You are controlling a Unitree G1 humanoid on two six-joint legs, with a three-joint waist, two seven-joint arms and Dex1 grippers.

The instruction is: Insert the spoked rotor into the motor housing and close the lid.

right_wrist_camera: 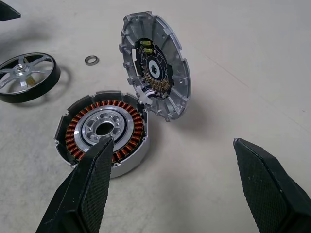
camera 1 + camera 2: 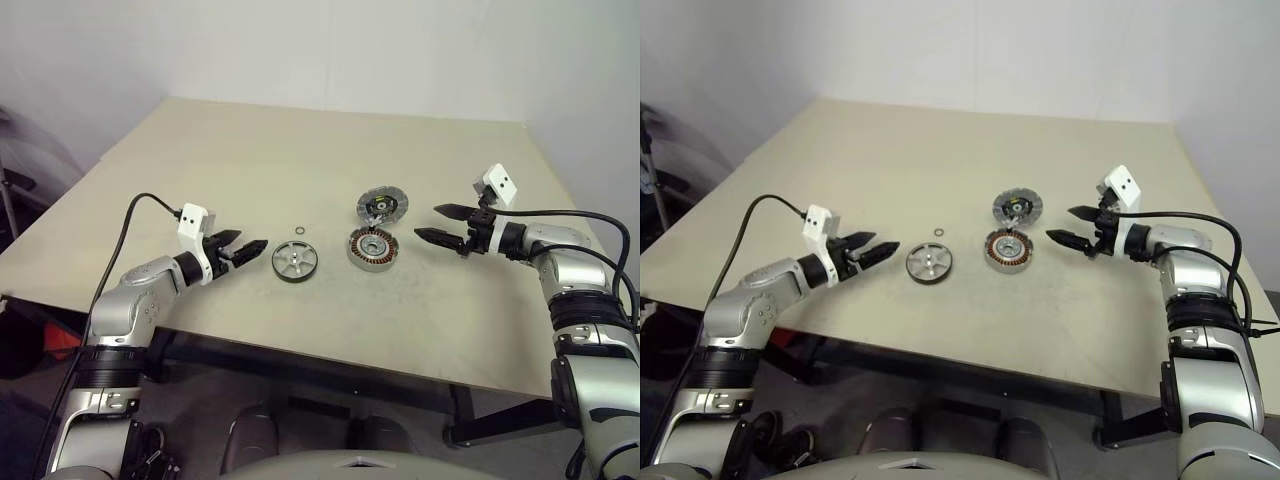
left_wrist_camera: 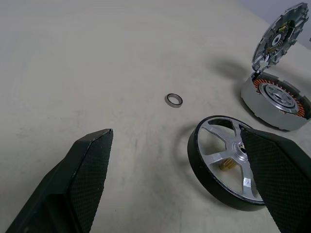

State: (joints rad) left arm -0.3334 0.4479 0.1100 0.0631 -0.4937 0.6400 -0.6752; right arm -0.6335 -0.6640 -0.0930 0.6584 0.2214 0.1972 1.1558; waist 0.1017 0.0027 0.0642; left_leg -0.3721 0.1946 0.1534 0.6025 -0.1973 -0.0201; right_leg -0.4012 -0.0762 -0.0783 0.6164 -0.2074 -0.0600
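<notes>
Nothing of the job was done yet, as far as I could judge. The spoked rotor [image 2: 294, 261] lay flat on the table [image 2: 300, 150], a little left of the frame's centre in the left eye view, apart from everything else. My left gripper [image 2: 245, 249] hovered just to its left with the fingers spread wide and empty; in the left wrist view the rotor sat near my one fingertip [image 3: 272, 165], not between the two.

The motor housing [image 2: 372, 248] stood just right of centre, its copper windings and silver hub bare, no rotor in it. The lid [image 2: 383, 205] stood tilted up from the housing's far edge, its inner face with the black centre and yellow mark showing toward me; the two looked joined there, though I could not tell how. A small ring [image 2: 299, 232] lay loose between rotor and lid.

My right gripper [image 2: 440, 224] hung right of the housing, fingers wide, holding nothing.

Left to do: grasp the rotor, seat it over the hub, fold the lid down.
</notes>
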